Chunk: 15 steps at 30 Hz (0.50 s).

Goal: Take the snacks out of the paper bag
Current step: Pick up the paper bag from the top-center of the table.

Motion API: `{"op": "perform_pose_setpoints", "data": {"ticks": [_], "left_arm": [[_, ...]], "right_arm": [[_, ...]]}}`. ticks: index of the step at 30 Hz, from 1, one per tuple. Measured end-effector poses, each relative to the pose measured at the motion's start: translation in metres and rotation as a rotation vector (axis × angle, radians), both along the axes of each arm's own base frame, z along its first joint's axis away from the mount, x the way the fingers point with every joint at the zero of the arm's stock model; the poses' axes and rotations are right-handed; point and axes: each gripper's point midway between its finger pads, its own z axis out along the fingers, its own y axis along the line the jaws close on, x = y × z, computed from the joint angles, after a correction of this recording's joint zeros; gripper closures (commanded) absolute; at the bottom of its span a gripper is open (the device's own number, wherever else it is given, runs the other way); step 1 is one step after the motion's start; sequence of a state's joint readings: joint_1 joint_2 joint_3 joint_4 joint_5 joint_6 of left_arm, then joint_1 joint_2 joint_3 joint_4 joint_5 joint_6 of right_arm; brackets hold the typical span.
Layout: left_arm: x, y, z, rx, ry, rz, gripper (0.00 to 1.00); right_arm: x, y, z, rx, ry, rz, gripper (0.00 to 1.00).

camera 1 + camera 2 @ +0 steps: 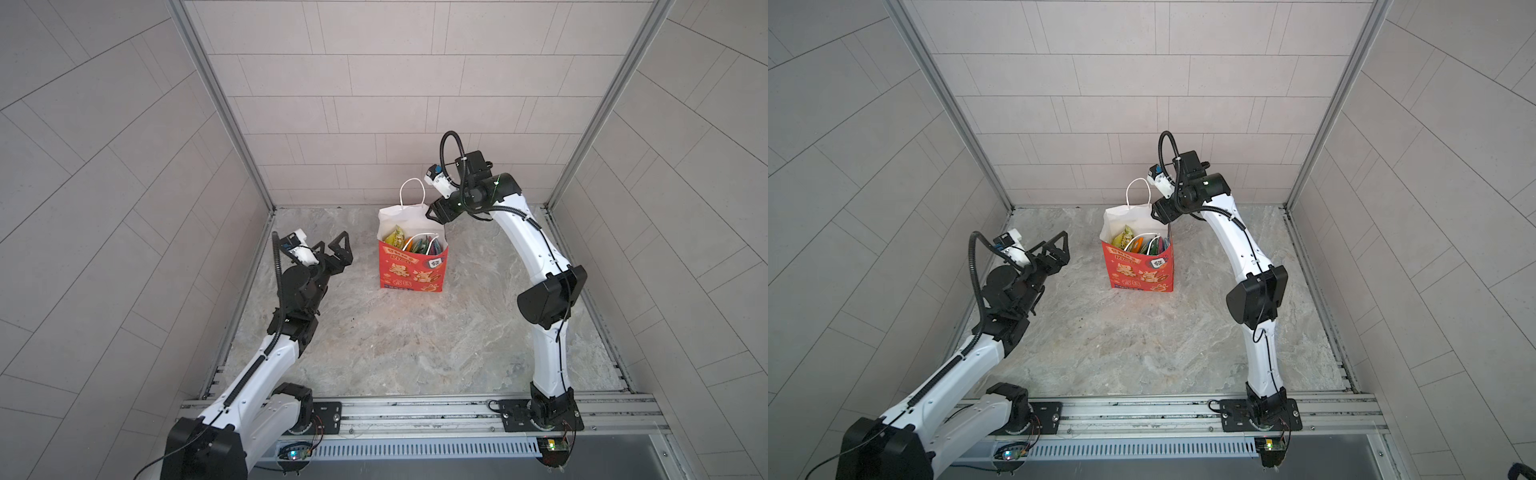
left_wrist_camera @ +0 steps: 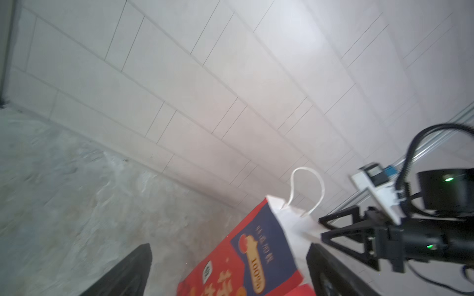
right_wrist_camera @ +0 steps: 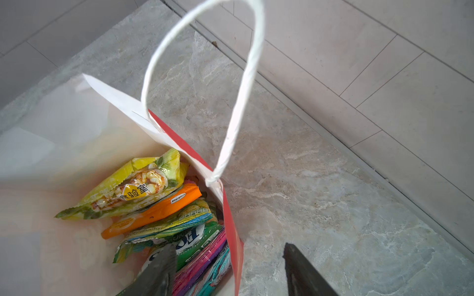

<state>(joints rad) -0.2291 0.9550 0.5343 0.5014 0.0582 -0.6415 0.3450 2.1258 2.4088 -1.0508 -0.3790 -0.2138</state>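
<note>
Worktop [image 1: 415, 340]: a grey marbled surface.

Paper bag [image 1: 409, 270]: stands upright just above centre frame in both top views, mouth open. Judged light, with thin walls that crease. It is likely to tip or slide if a packet drags on it, so it needs steadying by the rim, not by the limp cord handle [image 3: 246, 77].

Snacks [image 1: 409, 243]: all inside the bag, standing on edge and packed against one another. The right wrist view shows a yellow-green packet [image 3: 133, 187], an orange packet [image 3: 156, 211] and a green packet [image 3: 189, 238] at lower centre. Judged light, glossy, slippery and crushable. The best hold is a pinch on the flat sealed top edge.

Right gripper [image 3: 227, 253]: moderately wide, holding nothing. It straddles the bag's side wall, one finger over the packets and one outside.

Left gripper [image 1: 338, 253]: wide and empty, left of centre, well apart from the bag.
</note>
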Motion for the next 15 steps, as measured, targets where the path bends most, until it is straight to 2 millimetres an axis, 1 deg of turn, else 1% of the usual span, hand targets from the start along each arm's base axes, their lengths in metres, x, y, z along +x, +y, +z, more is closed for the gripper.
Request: {"op": "perform_pose_setpoints", "data": {"ticks": [2, 3, 5, 6, 7, 9, 10, 12, 14, 15], "left_arm": [[0.0, -0.003, -0.011, 0.057, 0.083, -0.016, 0.04], [0.0, -0.007, -0.008, 0.081, 0.106, -0.037, 0.04], [-0.001, -0.012, 0.009, 0.101, 0.114, -0.066, 0.04], [-0.001, -0.015, 0.018, 0.106, 0.117, -0.08, 0.07], [-0.002, -0.019, 0.025, 0.111, 0.127, -0.099, 0.08], [-0.001, -0.028, 0.037, 0.143, 0.166, -0.143, 0.08], [0.0, -0.033, 0.04, 0.161, 0.189, -0.165, 0.08], [0.0, -0.045, 0.041, 0.203, 0.229, -0.21, 0.08], [-0.004, -0.056, 0.032, 0.242, 0.269, -0.25, 0.09], [-0.006, -0.06, 0.025, 0.261, 0.291, -0.267, 0.09]], "right_arm": [[0.0, 0.003, -0.008, -0.019, 0.015, 0.008, 0.47], [0.0, 0.004, -0.011, -0.027, 0.021, 0.011, 0.5], [-0.001, 0.004, -0.016, -0.039, 0.033, 0.009, 0.55], [-0.001, 0.004, -0.016, -0.042, 0.033, 0.008, 0.6], [-0.001, 0.004, -0.016, -0.043, 0.033, 0.005, 0.63], [0.0, 0.003, -0.015, -0.041, 0.031, -0.002, 0.67], [0.0, 0.003, -0.014, -0.04, 0.029, -0.007, 0.68], [0.001, 0.003, -0.012, -0.037, 0.023, -0.012, 0.76], [0.003, 0.002, -0.011, -0.035, 0.02, -0.021, 0.82], [0.004, 0.002, -0.011, -0.034, 0.017, -0.024, 0.83]]}}
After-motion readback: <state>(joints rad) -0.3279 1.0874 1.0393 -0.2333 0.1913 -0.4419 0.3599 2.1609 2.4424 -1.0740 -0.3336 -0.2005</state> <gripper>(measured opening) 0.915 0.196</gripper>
